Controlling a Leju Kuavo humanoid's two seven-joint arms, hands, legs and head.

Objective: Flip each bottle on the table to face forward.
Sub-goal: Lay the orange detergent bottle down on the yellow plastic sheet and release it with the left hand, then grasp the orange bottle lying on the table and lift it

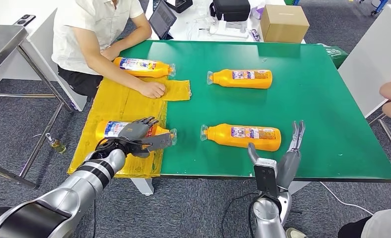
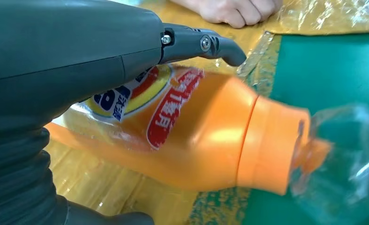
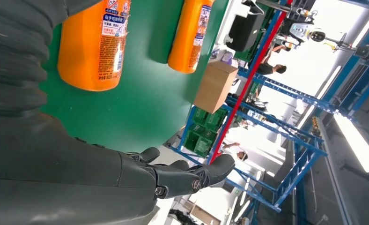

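From the head view, the left hand (image 1: 140, 133) lies over the near-left orange plastic bottle (image 1: 113, 129), fingers draped across its body, thumb low on its near side (the hand is open, not wrapped around it). That bottle lies on its side on a yellow plastic sheet (image 1: 119, 101) at the left edge of the green tabletop (image 1: 322, 99). Three more orange bottles lie on their sides: far-left (image 1: 143, 67) beside a seated person's fist (image 1: 153, 89), far-middle (image 1: 243, 78), and near-middle (image 1: 245, 137). The right hand (image 1: 283, 158) stands just at the tabletop's near edge, fingers spread apart, holding nothing, beside the near-middle bottle.

Left wrist view: the grey fingers extend above the bottle's label; its clear cap (image 2: 342, 159) points away.

Right wrist view: open fingers (image 3: 192, 176) hang apart from the bottles, with a brown cardboard box (image 3: 215, 86) beyond.
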